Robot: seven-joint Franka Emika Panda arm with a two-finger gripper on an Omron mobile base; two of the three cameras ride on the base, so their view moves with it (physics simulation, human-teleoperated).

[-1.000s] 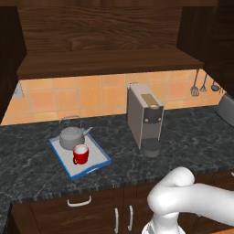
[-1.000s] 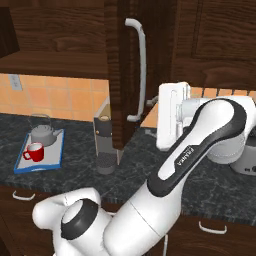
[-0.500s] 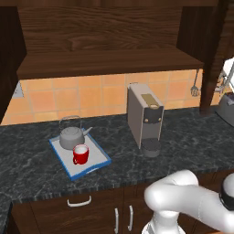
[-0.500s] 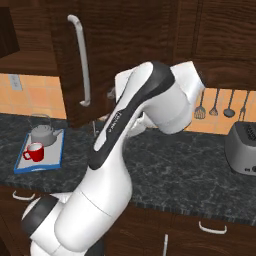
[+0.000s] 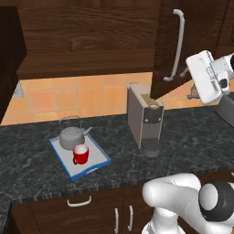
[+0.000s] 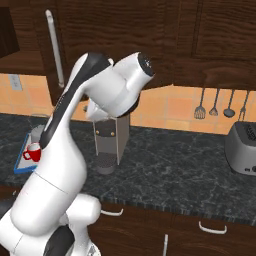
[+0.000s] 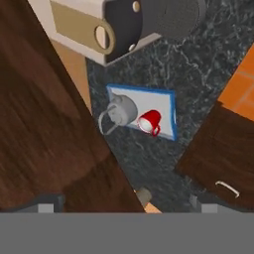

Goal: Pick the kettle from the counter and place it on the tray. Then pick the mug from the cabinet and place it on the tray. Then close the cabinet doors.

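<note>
The cabinet door (image 5: 171,45) stands partly swung, its bar handle (image 5: 177,45) running vertically, just left of the hand. On the counter (image 5: 114,151), the tray (image 5: 98,160) carries kettle (image 5: 71,137) and mug (image 5: 81,154). The pincer (image 7: 124,206) is open, holding nothing, the door's face just beside it.

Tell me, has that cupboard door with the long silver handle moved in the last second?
Yes. In the right base view the cupboard door has swung left, toward closing: its handle stood right of the coffee machine and now hangs left of it.
</note>
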